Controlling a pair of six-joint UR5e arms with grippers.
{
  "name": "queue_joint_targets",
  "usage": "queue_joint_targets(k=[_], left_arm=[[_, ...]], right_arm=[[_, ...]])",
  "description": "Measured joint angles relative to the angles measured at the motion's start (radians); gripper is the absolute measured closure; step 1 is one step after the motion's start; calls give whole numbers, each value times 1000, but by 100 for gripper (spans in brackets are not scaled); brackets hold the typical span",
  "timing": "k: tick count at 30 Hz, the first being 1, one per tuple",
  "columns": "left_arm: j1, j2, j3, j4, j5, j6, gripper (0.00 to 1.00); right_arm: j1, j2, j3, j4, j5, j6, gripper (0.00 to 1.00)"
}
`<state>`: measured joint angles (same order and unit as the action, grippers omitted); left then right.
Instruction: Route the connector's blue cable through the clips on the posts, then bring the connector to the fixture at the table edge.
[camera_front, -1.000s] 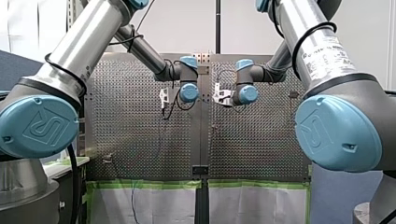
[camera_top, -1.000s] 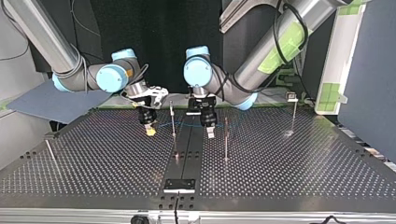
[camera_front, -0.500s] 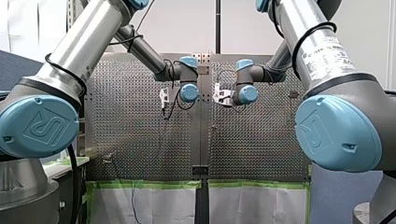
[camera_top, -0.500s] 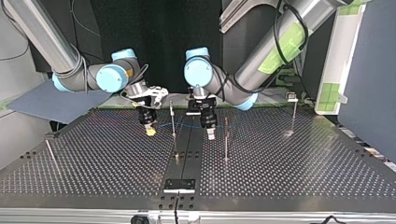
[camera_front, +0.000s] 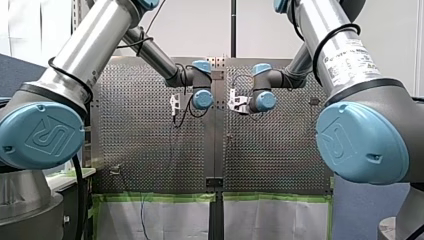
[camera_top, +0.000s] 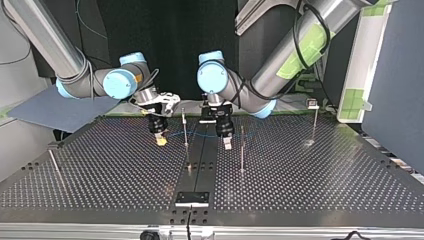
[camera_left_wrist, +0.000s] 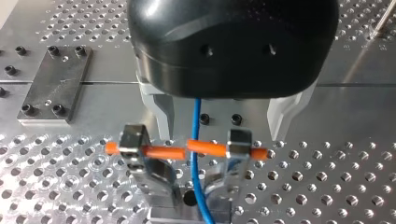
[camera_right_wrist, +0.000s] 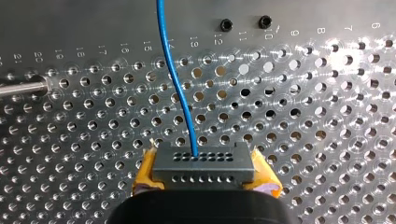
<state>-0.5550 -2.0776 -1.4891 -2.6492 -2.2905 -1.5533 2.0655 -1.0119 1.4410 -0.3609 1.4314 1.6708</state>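
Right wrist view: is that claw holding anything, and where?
My right gripper grips the connector by its two short ends, between yellow pads.

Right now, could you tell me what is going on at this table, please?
My right gripper is shut on the connector, its blue cable leading away over the perforated table. My left gripper is open, straddling the cable just above a post's clip with an orange bar. The cable crosses that clip, though I cannot tell if it is seated. The connector has not yet reached the fixture at the table edge.
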Motion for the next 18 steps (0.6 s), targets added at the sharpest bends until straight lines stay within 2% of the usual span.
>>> queue_joint_targets(k=[1,5,18], left_arm=[[-1,0,0,2,-3,3,100],[-4,0,0,20,-18,20,100],[-7,0,0,31,-5,31,100]], right_arm=[[0,0,0,0,0,0,100],[0,0,0,0,0,0,100],[0,0,0,2,0,0,100]])
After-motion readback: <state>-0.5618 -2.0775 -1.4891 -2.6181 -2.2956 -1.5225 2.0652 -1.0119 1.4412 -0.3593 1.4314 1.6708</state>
